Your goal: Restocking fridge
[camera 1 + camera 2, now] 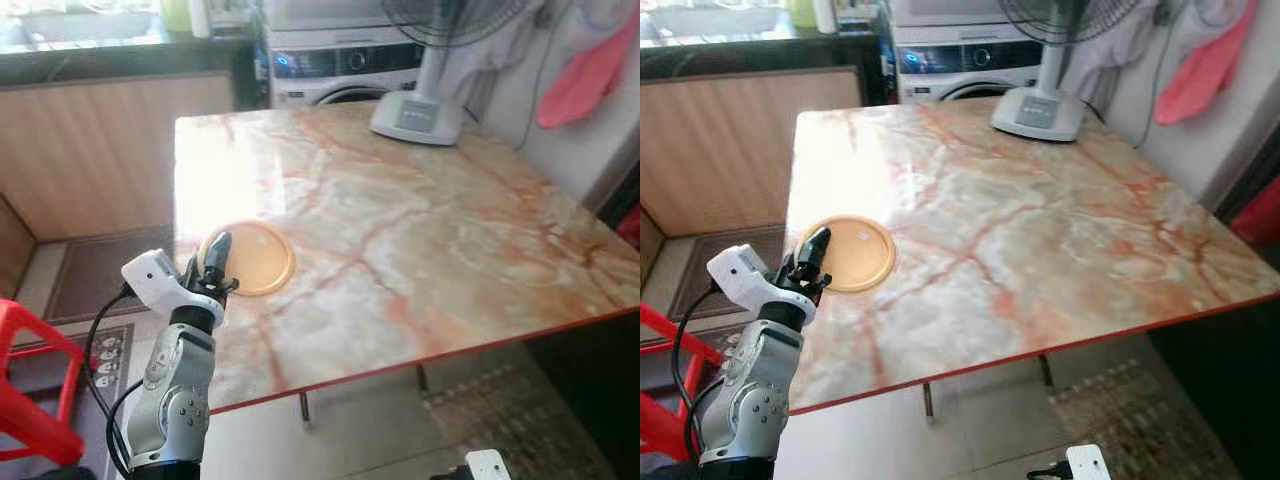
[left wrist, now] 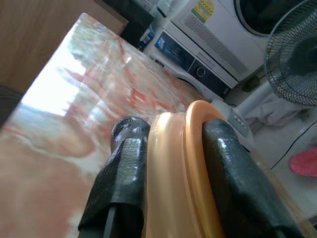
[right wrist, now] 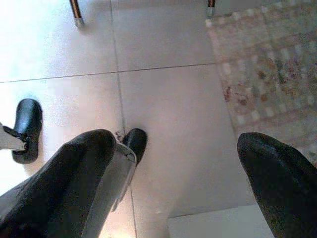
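Early stage, judging by the layout: no fridge among the things around the robot, so nothing looks restocked yet. The left gripper [image 1: 212, 262] is at the near left corner of the marble-patterned surface [image 1: 430, 240], its two black fingers [image 2: 121, 183] clamped on the rim of an orange plastic lid [image 1: 250, 256]; the left wrist view has the lid's edge pinched between both fingers, rim standing on edge in that picture. From the head views the lid is held up above the surface near the left edge, gripper biting its near-left rim. So: grasp made, carry begun. The right gripper [image 3: 173, 178] hangs low beside the robot over the tiled floor [image 3: 168, 99], fingers spread apart, holding nothing; a patterned rug [image 3: 267, 64] is beside it. A fan [image 1: 430, 90] stands at the far side of the surface and a washing machine [image 1: 340, 70] sits behind it. A red stool [image 1: 30, 380] is down on the left, and a pink cloth [image 1: 585, 75] hangs on the wall at right. Left to do, as a guess: walk the lid to the fridge, open the door, place it; basically the whole task.
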You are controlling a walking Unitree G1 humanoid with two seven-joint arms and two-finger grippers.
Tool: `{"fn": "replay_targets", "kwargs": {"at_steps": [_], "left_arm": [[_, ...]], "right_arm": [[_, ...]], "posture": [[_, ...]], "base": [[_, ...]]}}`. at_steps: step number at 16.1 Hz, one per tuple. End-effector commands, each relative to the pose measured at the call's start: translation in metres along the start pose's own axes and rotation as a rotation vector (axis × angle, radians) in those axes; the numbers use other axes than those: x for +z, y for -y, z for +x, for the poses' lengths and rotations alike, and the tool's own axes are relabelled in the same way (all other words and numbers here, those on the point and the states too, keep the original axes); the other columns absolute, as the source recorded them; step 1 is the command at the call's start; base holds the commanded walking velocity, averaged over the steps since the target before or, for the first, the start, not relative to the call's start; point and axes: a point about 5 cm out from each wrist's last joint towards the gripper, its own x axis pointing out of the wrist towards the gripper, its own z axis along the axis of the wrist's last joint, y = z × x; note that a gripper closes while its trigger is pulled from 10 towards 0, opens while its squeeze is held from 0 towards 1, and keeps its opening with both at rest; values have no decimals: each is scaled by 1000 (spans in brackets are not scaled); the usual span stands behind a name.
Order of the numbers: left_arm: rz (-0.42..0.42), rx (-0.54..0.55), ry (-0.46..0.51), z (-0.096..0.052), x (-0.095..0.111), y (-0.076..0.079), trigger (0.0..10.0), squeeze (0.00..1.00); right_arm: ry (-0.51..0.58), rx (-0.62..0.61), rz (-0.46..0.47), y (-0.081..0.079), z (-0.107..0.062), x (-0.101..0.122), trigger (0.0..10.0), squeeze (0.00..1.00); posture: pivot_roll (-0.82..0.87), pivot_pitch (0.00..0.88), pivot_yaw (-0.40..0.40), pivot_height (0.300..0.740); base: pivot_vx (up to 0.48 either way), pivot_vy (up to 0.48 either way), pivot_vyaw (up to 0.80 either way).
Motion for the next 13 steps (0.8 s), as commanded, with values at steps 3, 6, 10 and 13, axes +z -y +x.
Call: {"fn": "replay_targets", "kwargs": {"at_steps": [3, 6, 10, 13], "left_arm": [[9, -12, 13, 1, 4, 4, 10000, 0], [8, -17, 9, 2, 4, 5, 10000, 0], [7, -13, 10, 4, 4, 4, 10000, 0], [17, 2, 10, 2, 4, 1, 10000, 0]], "right_arm": [[3, -5, -1, 1, 0, 0, 10000, 0], [4, -8, 4, 1, 0, 0, 10000, 0], [9, -10, 8, 1, 0, 2, 10000, 0], [9, -13, 11, 1, 0, 2, 10000, 0]], "posture": [[86, 0, -15, 740], [87, 0, -14, 740], [88, 0, -16, 740], [90, 0, -17, 740]], "base": [[0, 312, 0], [0, 310, 0], [0, 268, 0], [0, 0, 0]]}}
